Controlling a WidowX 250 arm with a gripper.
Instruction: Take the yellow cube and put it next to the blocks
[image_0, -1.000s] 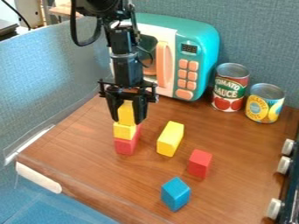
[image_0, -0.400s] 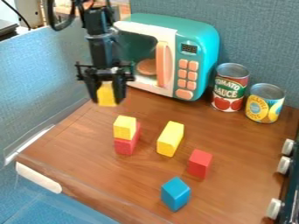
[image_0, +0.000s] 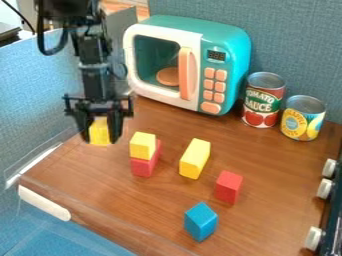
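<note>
My gripper (image_0: 100, 136) hangs down on the left of the camera view, with my jaws clamped on the yellow cube (image_0: 99, 132), one on each side of it. I have the cube near the left part of the wooden worktop (image_0: 167, 195), to the left of the small stack and apart from it; I cannot tell whether its underside touches the wood. In that stack, a second yellow cube (image_0: 142, 146) sits on a red block (image_0: 143, 167). Just beside the stack, on its right and apart from it, I see a long yellow block (image_0: 194, 159). Further right and nearer the camera is another red block (image_0: 228, 187), with a blue cube (image_0: 200, 222) nearer still. Behind all these stands a teal toy microwave (image_0: 230, 40) with an orange handle and buttons. To its right are two cans, a tomato sauce can (image_0: 262, 100) and a yellow-labelled can (image_0: 302, 118).
</note>
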